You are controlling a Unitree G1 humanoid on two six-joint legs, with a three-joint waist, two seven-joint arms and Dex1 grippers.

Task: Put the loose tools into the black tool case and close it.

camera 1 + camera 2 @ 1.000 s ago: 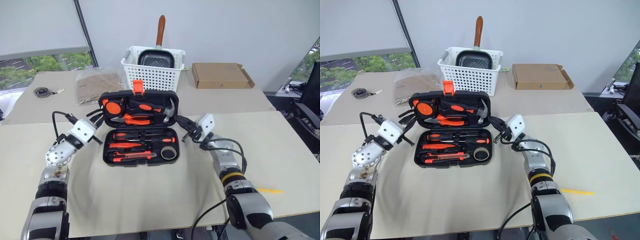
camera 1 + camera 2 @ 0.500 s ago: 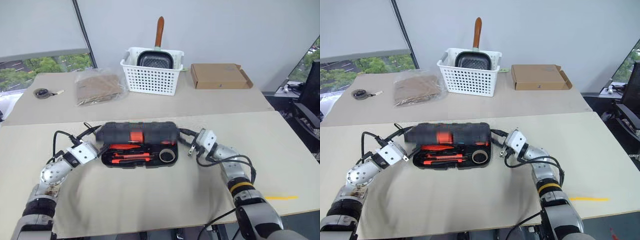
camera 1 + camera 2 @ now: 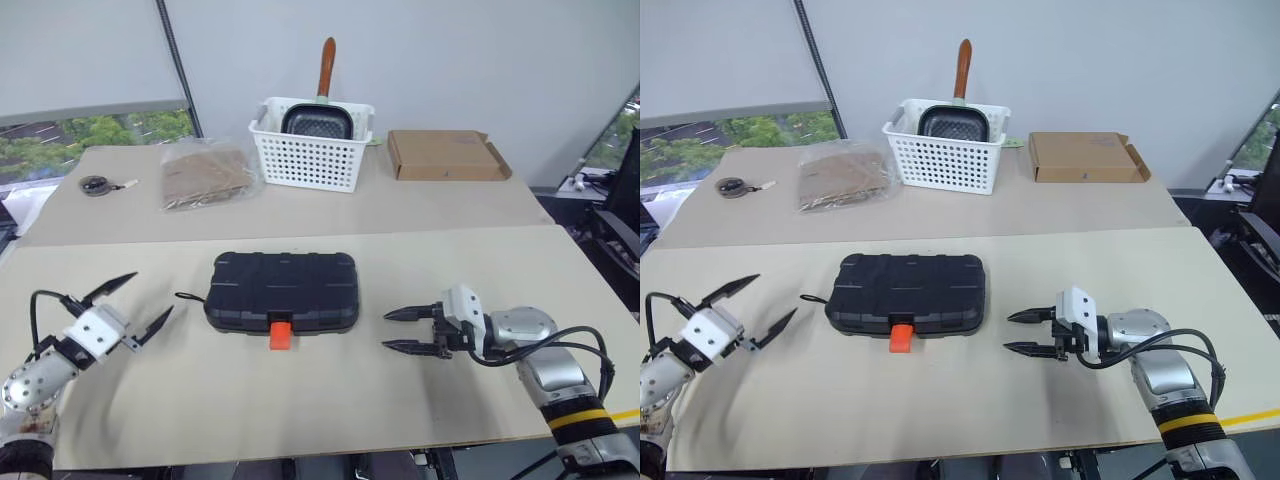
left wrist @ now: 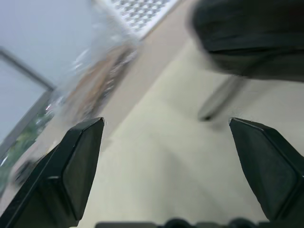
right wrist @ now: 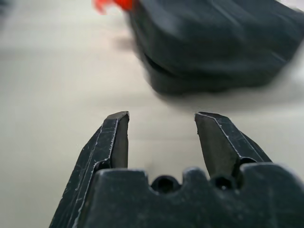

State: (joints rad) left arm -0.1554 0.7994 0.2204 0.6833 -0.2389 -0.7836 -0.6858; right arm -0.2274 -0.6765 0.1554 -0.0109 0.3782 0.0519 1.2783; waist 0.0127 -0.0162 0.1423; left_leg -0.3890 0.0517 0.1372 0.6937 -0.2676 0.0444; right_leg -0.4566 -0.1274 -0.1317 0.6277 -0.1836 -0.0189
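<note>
The black tool case (image 3: 283, 290) lies shut in the middle of the near table, its lid down and its orange latch (image 3: 281, 334) sticking out at the front edge. The loose tools are hidden. To the left of the case my left gripper (image 3: 152, 291) is spread wide open, holds nothing and points at the case's left end. My right gripper (image 3: 386, 331) is to the right of the case, open and empty, pointing left at it with a gap of table between. The right wrist view shows the case (image 5: 213, 47) just beyond my open fingers (image 5: 114, 137).
On the far table stand a white slotted basket (image 3: 310, 152) with a frying pan (image 3: 318, 118) in it, a flat cardboard box (image 3: 445, 155), a clear bag of brown material (image 3: 205, 172) and a small round object (image 3: 97, 184). A thin black loop (image 3: 188, 297) trails off the case's left end.
The case's lid has swung down from upright to fully shut over the tools. Both grippers opened and drew away from the case, the left one leftward, the right one rightward and nearer.
</note>
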